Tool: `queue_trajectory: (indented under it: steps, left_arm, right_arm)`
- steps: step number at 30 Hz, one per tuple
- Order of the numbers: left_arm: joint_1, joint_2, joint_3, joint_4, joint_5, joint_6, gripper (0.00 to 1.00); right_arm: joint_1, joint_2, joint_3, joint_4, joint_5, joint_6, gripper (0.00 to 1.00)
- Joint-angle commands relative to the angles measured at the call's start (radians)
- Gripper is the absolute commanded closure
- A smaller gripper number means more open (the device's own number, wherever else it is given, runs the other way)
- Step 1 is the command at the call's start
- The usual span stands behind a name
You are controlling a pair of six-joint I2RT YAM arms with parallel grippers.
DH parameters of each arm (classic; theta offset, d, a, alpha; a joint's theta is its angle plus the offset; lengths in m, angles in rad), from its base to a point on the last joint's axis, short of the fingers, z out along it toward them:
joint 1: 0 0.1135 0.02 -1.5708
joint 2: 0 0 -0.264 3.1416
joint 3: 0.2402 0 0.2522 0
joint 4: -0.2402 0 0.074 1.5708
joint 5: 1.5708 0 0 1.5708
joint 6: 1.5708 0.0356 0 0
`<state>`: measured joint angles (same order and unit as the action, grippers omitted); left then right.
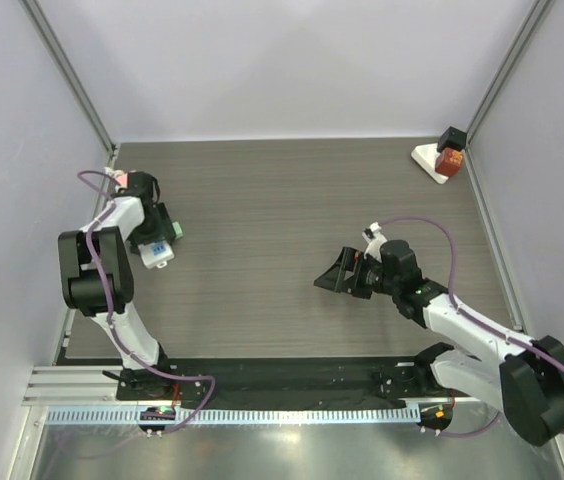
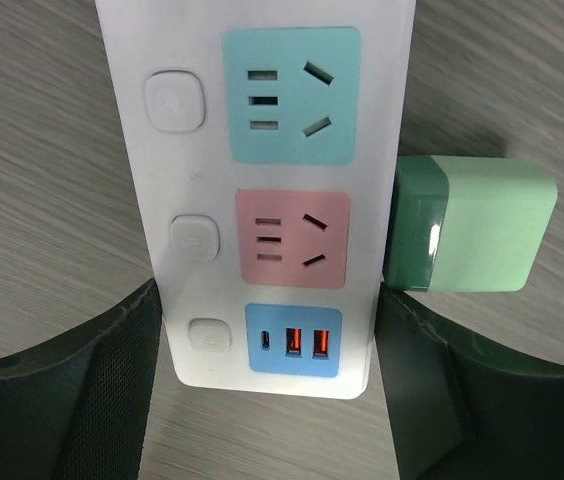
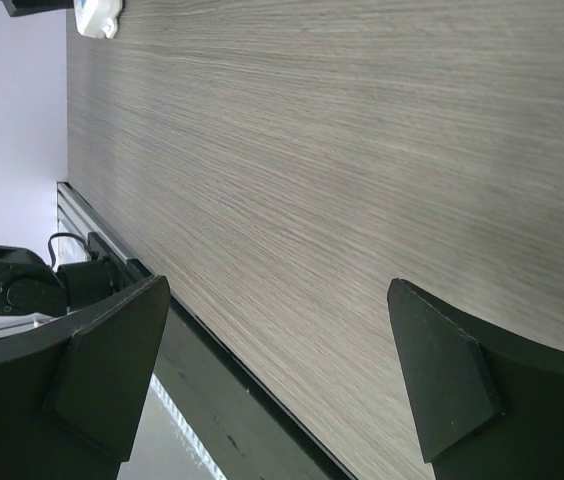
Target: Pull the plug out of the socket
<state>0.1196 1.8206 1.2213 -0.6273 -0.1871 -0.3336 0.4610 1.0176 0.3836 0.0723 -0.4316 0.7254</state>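
Left wrist view: left tool (image 2: 267,335) clamps the power strip (image 2: 192,150). Its sockets are empty, and the green plug (image 2: 472,225) lies against the strip's side. Right tool (image 3: 277,290) gapes, well apart from the strip. Unplugging looks done; next, release the strip.

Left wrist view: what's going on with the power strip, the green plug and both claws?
power strip: both sockets empty, squeezed by its sides.
green plug: unplugged, lying right beside the strip.
left claw: closed on the power strip, one finger on each side.
right claw: open, holding nothing.
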Motion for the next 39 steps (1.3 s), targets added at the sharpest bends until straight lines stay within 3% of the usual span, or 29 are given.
queue_trajectory:
  steps: [1,9,16,18,19,22,23,25,26,29,35,39]
  left_arm:
    - [-0.037,-0.061,-0.066,-0.048,0.172,-0.06,1.0]
    - [-0.104,-0.179,-0.238,-0.014,0.233,-0.128,1.0]
    - [-0.334,-0.19,-0.281,-0.043,0.083,-0.176,1.0]
    - [-0.366,-0.185,-0.292,-0.06,0.037,-0.189,0.95]
    - [-0.386,-0.188,-0.295,-0.063,0.025,-0.196,0.92]
    - [-0.394,-0.217,-0.293,-0.094,0.023,-0.218,0.64]
    - [-0.394,-0.23,-0.295,-0.098,0.023,-0.219,0.46]
    - [-0.396,-0.271,-0.293,-0.113,0.018,-0.22,0.32]
    - [-0.394,-0.283,-0.284,-0.132,0.014,-0.219,0.2]
    - [-0.394,-0.336,-0.253,-0.179,0.014,-0.217,0.06]
    - [-0.394,-0.437,-0.211,-0.196,0.074,-0.246,0.0]
    - [-0.39,-0.4,-0.139,-0.173,0.002,-0.22,0.0]
  right_arm:
    - [0.028,0.071,0.078,0.115,0.007,0.002,0.04]
    - [0.097,0.268,0.23,0.162,0.025,-0.007,0.05]
    - [0.169,0.47,0.405,0.198,0.025,0.011,0.05]
    - [0.177,0.504,0.451,0.196,0.022,0.009,0.05]
    - [0.179,0.534,0.465,0.195,0.024,0.003,0.05]
    - [0.179,0.57,0.503,0.182,0.037,-0.015,0.05]
    - [0.179,0.579,0.511,0.181,0.042,-0.02,0.05]
    - [0.179,0.595,0.529,0.182,0.05,-0.037,0.05]
    - [0.18,0.616,0.537,0.184,0.051,-0.041,0.05]
    - [0.179,0.647,0.548,0.204,0.051,-0.052,0.05]
    - [0.179,0.661,0.506,0.244,0.074,-0.083,0.05]
    - [0.179,0.659,0.463,0.285,0.082,-0.092,0.04]
